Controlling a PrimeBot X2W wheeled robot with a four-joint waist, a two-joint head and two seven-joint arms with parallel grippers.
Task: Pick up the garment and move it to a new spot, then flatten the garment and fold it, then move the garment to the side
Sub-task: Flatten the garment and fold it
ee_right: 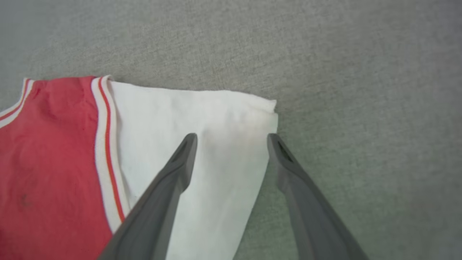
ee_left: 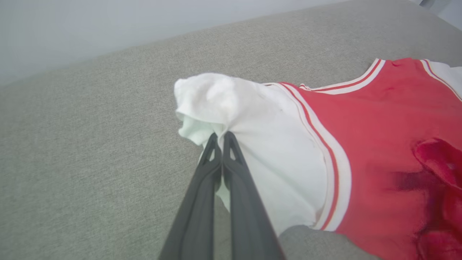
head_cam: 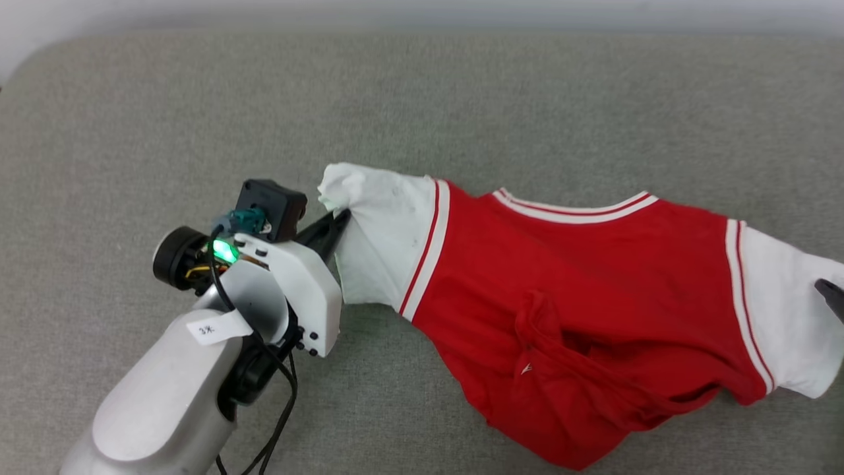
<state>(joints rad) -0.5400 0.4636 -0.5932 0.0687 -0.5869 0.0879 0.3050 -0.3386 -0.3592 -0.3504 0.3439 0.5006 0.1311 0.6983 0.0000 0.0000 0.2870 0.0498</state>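
The garment [head_cam: 567,284], a red jersey with white sleeves and striped trim, lies spread across the grey cloth surface, its lower hem bunched and rumpled. My left gripper [head_cam: 341,218] is shut on the edge of the left white sleeve [ee_left: 252,119], which puckers around the fingertips [ee_left: 221,139]. At the right edge of the head view, a dark fingertip [head_cam: 831,293] of my right gripper rests over the other white sleeve [head_cam: 791,310]. In the right wrist view my right gripper [ee_right: 232,139] stands open, its fingers straddling the outer end of that sleeve [ee_right: 216,119].
The grey fabric surface [head_cam: 198,119] extends widely behind and to the left of the jersey. A pale wall [ee_left: 72,29] runs along its far edge. My left forearm [head_cam: 165,396] with a dangling black cable crosses the lower left.
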